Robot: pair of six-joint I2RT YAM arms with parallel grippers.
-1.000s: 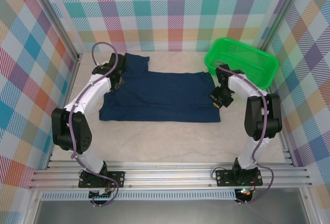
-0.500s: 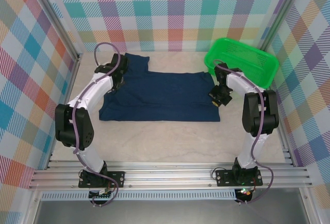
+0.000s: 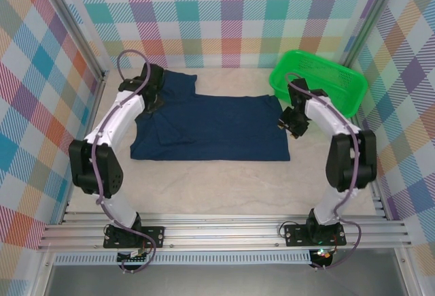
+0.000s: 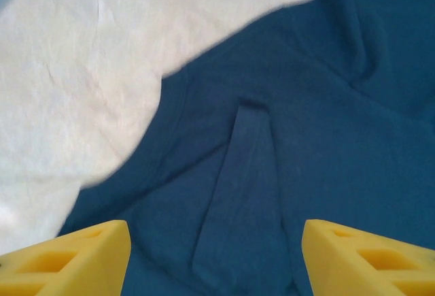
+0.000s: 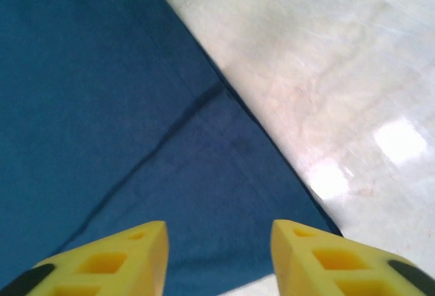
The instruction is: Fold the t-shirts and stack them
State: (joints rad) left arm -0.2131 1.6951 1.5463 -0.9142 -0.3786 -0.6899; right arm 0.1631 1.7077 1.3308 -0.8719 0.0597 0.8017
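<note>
Top view: fingertips of the left gripper [image 3: 156, 100] were hidden under its own wrist, over the far-left part of the shirt. The tip of the right gripper [image 3: 288, 124] was dark and hard to make out at the shirt's right edge. The shirt's far-left corner was partly covered by the left arm.

Left wrist view: the picture was blurred. The yellow fingers of the left gripper [image 4: 217, 262] were cut off by the bottom edge. They were seen set wide apart, with nothing clamped between them and cloth lying below the gap.

Right wrist view: the right gripper [image 5: 217, 262] was likewise cut off at the bottom edge. Its yellow fingers were parted, with no cloth pinched and flat cloth seen beneath.

The dark navy blue short-sleeved cloth t-shirt [image 3: 217, 129] was found spread flat on the pale beige table [image 3: 217, 184], in the far middle between the two grippers. Its long side ran left to right, and one part jutted toward the back wall at far left. Plain navy was noted across the upper face. From the left wrist, a narrow raised pleat was seen in the t-shirt [image 4: 326, 146], with table [image 4: 81, 71] beyond its curved edge. From the right wrist, a dark seam line was seen crossing the t-shirt [image 5: 95, 99], with its straight edge against the glossy table [image 5: 333, 71].

A green perforated plastic basket [image 3: 319, 78] was noted at far right, just beyond the right gripper.
</note>
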